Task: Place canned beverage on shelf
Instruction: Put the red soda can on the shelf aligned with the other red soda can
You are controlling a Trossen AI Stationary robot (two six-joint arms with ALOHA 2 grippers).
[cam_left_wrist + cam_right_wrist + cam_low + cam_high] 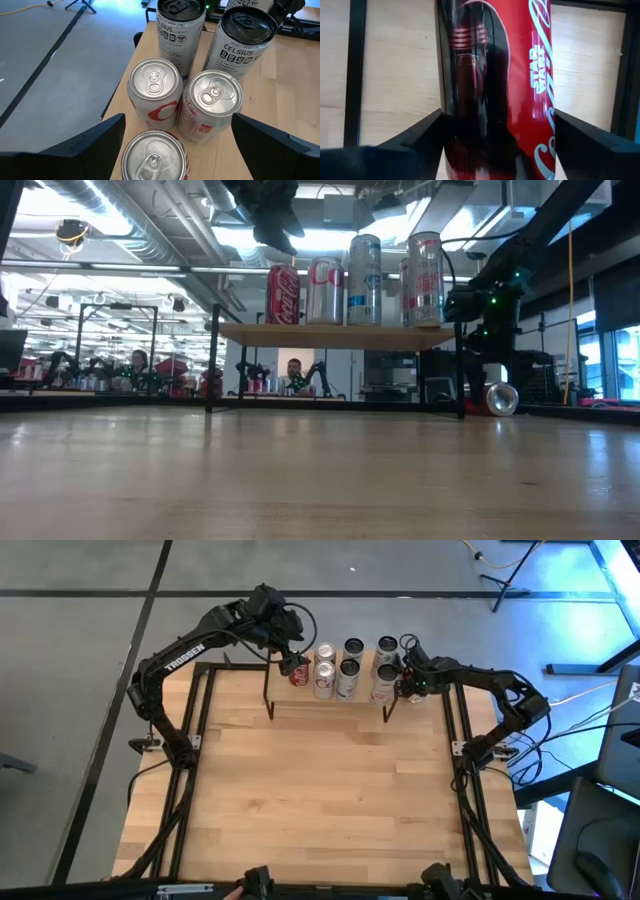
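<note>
The shelf (pixel 330 690) stands at the far edge of the worktop (pixel 320 790), midway between the far corners, its light wood top raised on thin black legs. Cans stand upright on it in a cluster. Nearest the far left corner is a red Coca-Cola can (pixel 298 670); beside it are two silver and white cans (pixel 324 675), then two tall Celsius cans (pixel 350 665), and two more tall pale cans (pixel 385 665) toward the right end.

The left gripper (pixel 290 645) hangs above the left end of the shelf, over the red can. In the left wrist view its fingers (pixel 95 145) are spread wide on either side of that can's silver top (pixel 152 157), touching nothing and holding nothing.

The right gripper (pixel 412 680) is at the right end of the shelf, near the far right corner, low beside the shelf leg. Another red Coca-Cola can (pixel 495 90) with Star Wars artwork lies on its side on the worktop there, its silver end showing in the low view (pixel 500 398). The right wrist view shows that can between the parted right fingers (pixel 420 140); whether they grip it, I cannot tell
</note>
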